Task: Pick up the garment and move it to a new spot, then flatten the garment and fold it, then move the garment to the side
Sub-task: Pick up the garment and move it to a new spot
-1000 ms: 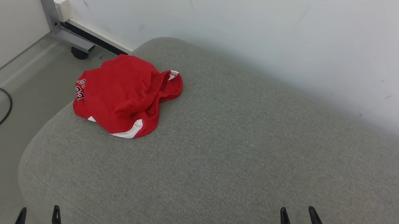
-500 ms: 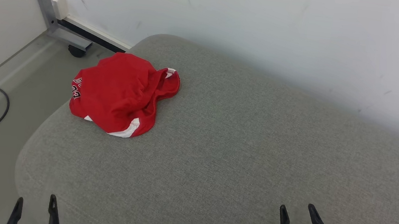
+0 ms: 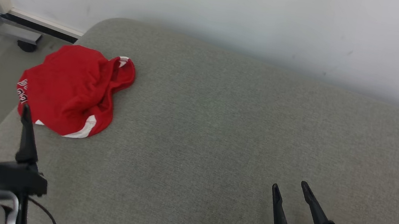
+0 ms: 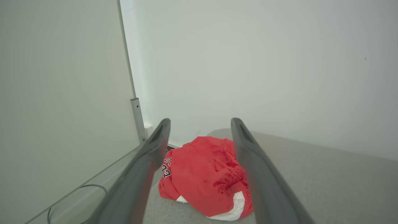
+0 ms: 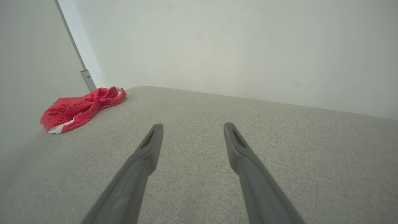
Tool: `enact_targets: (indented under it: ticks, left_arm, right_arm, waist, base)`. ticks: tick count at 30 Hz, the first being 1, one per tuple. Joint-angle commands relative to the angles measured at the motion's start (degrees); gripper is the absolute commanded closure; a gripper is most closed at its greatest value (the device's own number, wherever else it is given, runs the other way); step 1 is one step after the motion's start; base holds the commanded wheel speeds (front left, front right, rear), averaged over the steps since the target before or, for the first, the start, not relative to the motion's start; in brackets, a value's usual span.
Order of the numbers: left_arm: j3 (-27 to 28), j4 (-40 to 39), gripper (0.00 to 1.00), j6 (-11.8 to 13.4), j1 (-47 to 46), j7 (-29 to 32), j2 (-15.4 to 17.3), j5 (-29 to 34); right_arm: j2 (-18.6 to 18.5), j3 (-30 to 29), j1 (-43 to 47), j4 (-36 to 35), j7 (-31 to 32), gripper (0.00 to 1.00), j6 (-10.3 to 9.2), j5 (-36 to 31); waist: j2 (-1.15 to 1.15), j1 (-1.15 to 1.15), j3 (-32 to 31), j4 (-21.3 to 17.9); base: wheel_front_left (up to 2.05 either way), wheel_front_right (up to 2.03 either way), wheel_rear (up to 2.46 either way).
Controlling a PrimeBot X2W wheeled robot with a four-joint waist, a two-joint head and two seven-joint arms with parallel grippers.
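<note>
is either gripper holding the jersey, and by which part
Nothing is held: the left gripper and right gripper are both open and empty, and the garment lies crumpled on the grey cushion.

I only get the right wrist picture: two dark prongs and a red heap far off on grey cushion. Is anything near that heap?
Observer: No, the left gripper is up in the air, still well short of the garment.
Operator: Are its prongs spread?
Observer: Yes, open; the left wrist view frames the garment between them.
Operator: Any writing on it?
Observer: Dark, white-outlined lettering on its left edge in the head view.
</note>
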Motion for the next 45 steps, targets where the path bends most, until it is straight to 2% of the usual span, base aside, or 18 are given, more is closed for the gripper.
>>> enact_targets:
  ticks: [1, 6, 12, 18, 25, 32, 37, 40, 45]
  left_arm:
    - [0.2, 0.4, 0.00, 0.0, -1.2, -0.2, 0.3, -0.5]
    - [2.5, 6.2, 0.00, -1.2, -11.4, 0.9, 3.0, -5.5]
    - [4.3, 12.7, 0.00, -1.8, -22.3, 5.9, 7.8, -10.2]
    - [4.9, 19.5, 0.00, -2.0, -28.9, 11.4, 11.5, -13.8]
    - [5.3, 28.0, 0.00, -2.3, -31.8, 17.8, 16.1, -16.5]
    - [5.0, 36.1, 0.00, -2.4, -33.5, 26.8, 19.6, -18.5]
    - [4.5, 41.5, 0.00, -2.3, -34.9, 33.6, 20.8, -19.7]
    - [3.7, 43.9, 0.00, -1.4, -35.5, 37.2, 20.6, -19.5]
    - [3.3, 47.0, 0.00, -0.5, -35.3, 39.9, 21.2, -19.5]
  right_arm:
    - [0.0, 0.1, -0.8, -0.3, 0.0, 0.00, -0.17, -0.2]
    - [0.0, -0.3, -4.0, -1.2, 0.0, 0.00, -0.17, -0.8]
    - [0.0, -1.2, -7.9, -2.5, 0.0, 0.00, -0.17, -0.9]
    - [0.0, -0.8, -9.7, -3.0, 0.0, 0.00, -0.17, -0.3]
    - [0.0, -0.8, -11.3, -4.2, 0.0, 0.00, -0.17, -0.3]
    - [0.0, -1.0, -12.1, -5.8, 0.0, 0.00, -0.17, -0.8]
    - [0.0, -1.1, -11.8, -6.1, 0.0, 0.00, -0.17, -1.1]
    - [0.0, -1.3, -11.6, -6.1, 0.0, 0.00, -0.17, -1.1]
    - [0.1, -1.3, -11.4, -6.0, 0.0, 0.00, -0.17, -1.2]
  waist:
    - [-0.01, -0.01, 3.6, -3.7]
    - [-0.01, -0.01, 8.6, -7.9]
    - [-0.01, -0.01, 15.4, -12.0]
    - [-0.01, -0.01, 18.7, -14.7]
    - [-0.01, -0.01, 19.9, -17.4]
    - [-0.01, -0.01, 20.8, -19.3]
    - [-0.01, -0.01, 21.3, -20.0]
    - [-0.01, -0.01, 21.4, -20.2]
    - [-0.01, -0.01, 21.2, -20.4]
  base:
    - [0.00, 0.00, 0.00]
    - [0.00, 0.00, 0.00]
    - [0.00, 0.00, 0.00]
    - [0.00, 0.00, 0.00]
    - [0.00, 0.00, 0.00]
    - [0.00, 0.00, 0.00]
    - [0.00, 0.00, 0.00]
    - [0.00, 0.00, 0.00]
    - [0.00, 0.00, 0.00]
